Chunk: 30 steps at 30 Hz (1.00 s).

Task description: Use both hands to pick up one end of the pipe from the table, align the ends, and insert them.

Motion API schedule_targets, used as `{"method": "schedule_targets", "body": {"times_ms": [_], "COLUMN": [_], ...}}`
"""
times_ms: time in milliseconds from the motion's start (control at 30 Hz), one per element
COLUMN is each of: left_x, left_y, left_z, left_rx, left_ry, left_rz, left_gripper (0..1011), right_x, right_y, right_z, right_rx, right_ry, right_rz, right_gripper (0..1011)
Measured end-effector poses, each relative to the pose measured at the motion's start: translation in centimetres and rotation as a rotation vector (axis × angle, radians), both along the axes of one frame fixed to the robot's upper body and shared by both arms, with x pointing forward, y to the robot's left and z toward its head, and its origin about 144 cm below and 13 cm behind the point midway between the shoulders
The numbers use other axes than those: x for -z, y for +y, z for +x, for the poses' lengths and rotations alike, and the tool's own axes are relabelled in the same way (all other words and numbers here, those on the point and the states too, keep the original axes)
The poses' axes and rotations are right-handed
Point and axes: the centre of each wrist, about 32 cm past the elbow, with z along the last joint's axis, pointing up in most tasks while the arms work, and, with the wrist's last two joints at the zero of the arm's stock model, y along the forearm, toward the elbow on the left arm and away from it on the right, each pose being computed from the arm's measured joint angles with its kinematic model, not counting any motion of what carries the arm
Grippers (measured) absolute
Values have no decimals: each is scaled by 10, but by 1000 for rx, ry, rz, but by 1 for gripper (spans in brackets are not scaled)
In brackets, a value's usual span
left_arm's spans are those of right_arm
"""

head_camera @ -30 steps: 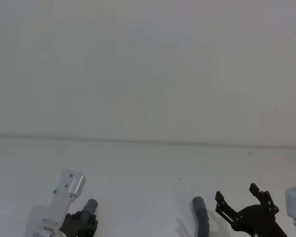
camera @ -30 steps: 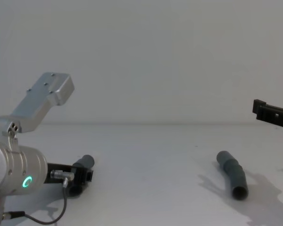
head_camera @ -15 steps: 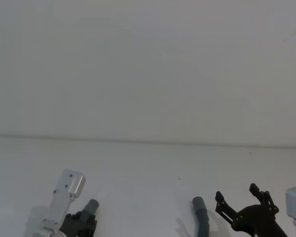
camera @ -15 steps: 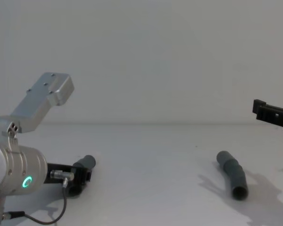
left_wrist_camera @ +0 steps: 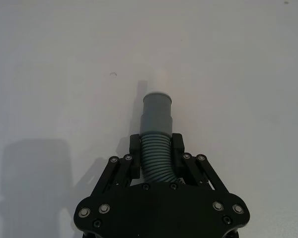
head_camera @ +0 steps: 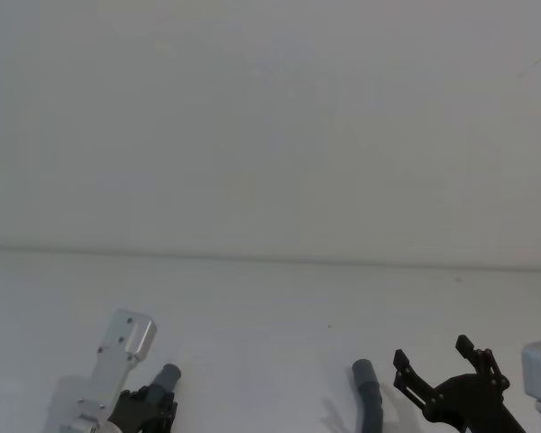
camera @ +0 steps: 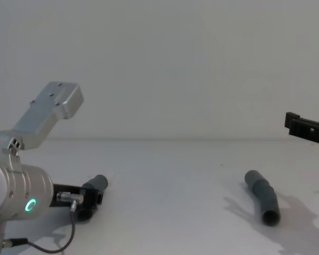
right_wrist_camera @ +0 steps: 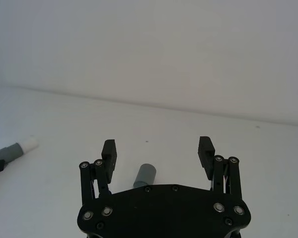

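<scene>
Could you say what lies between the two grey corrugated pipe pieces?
Chest view: only bare white table between the gripped grey pipe piece and the loose one.

A plain grey wall [head_camera: 270,117] rises behind the white table [head_camera: 270,307].

Two pipe pieces [camera: 261,195] [left_wrist_camera: 157,111], two hands [left_wrist_camera: 156,144] [right_wrist_camera: 157,146]

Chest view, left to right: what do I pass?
Silver left arm housing → left hand gripping the first pipe piece → second pipe piece lying on the table → open right hand.
</scene>
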Motion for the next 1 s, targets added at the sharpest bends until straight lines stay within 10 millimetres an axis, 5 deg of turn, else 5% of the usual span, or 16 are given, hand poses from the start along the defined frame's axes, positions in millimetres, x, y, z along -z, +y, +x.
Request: {"method": "schedule_targets", "body": {"times_ms": [1000], "left_x": [-45], "left_y": [3], "left_z": [9], "left_rx": [70], "left_ry": [-98], "left_rz": [190], "left_gripper": [329], "right_x": [0], "right_y": [0], "right_z": [0], "right_rx": [0], "right_ry": [0], "right_rz": [0], "right_gripper": [1000]}}
